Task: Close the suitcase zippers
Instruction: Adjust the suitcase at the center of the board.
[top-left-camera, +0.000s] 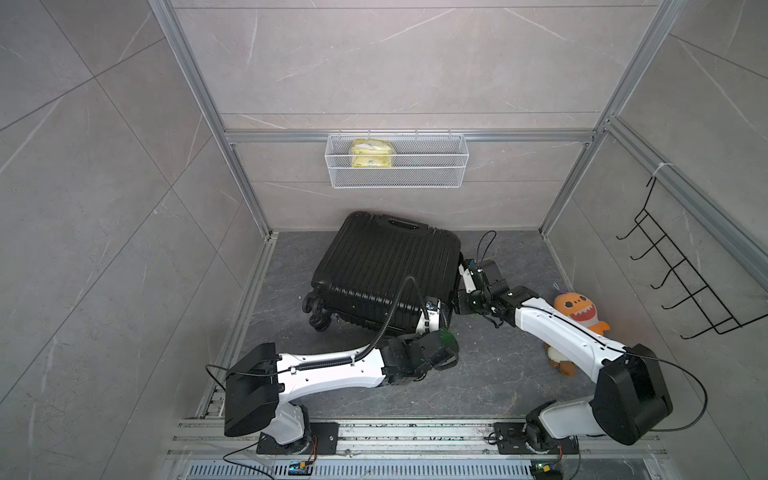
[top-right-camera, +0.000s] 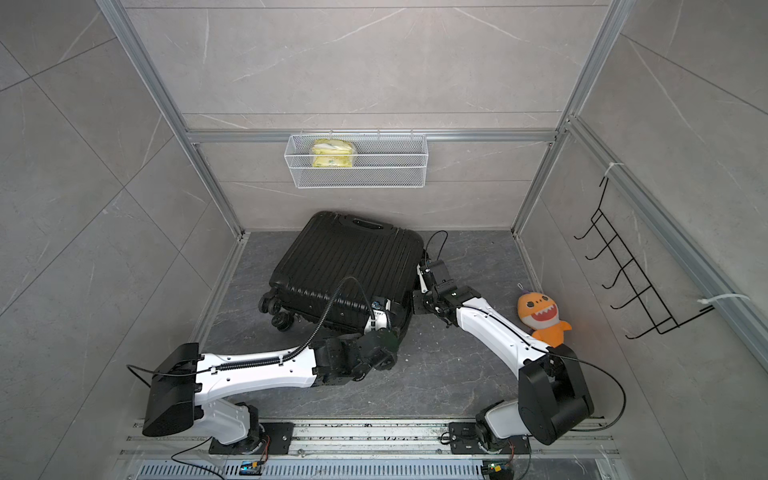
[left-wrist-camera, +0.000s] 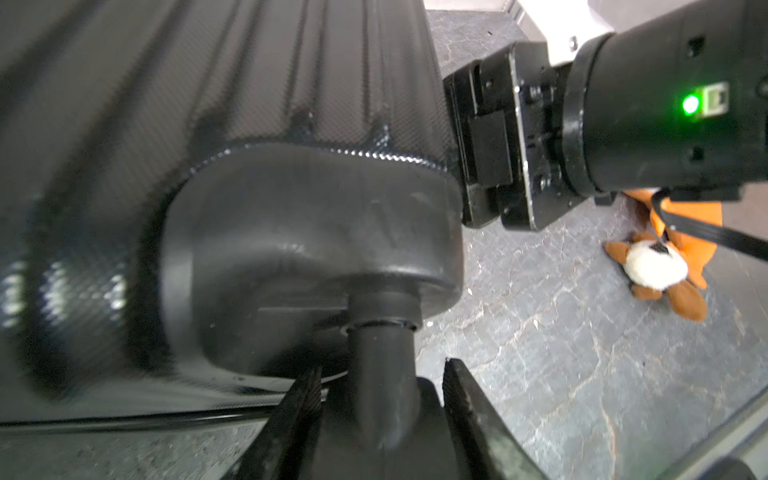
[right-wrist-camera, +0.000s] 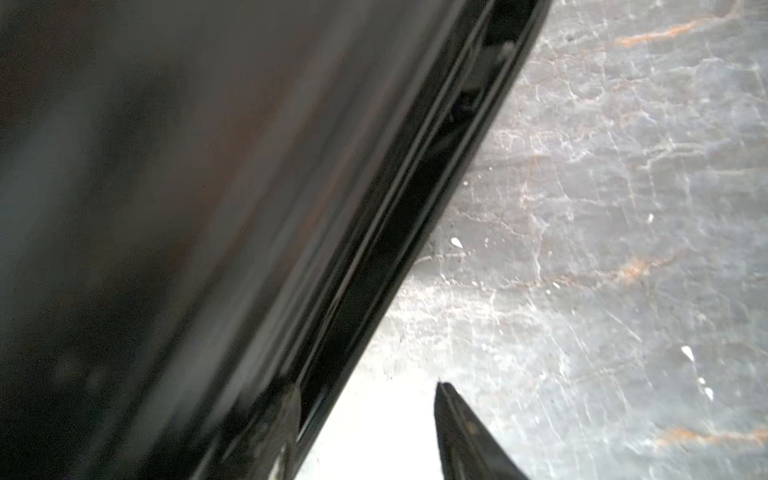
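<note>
- While the suitcase (top-left-camera: 386, 266) (top-right-camera: 345, 266) lies flat on the dark bench (top-left-camera: 498, 374) at the centre of both top views, ribbed shell up, its wheeled end faces the bottom of the frame.
- At the case's lower right corner, the left end effector (left-wrist-camera: 380, 374) is clenched on a caster wheel (left-wrist-camera: 380, 419), with a finger on either side.
- At the case's right edge, the right end effector (right-wrist-camera: 365, 388) is released. One finger (right-wrist-camera: 286, 415) lies against the shell and its partner is over the bench.
- Along that rim the zippers (right-wrist-camera: 419, 178) run as a black band; their pulls are too blurred to place.
- At centre right lies an orange plush shark (top-left-camera: 575, 309).
</note>
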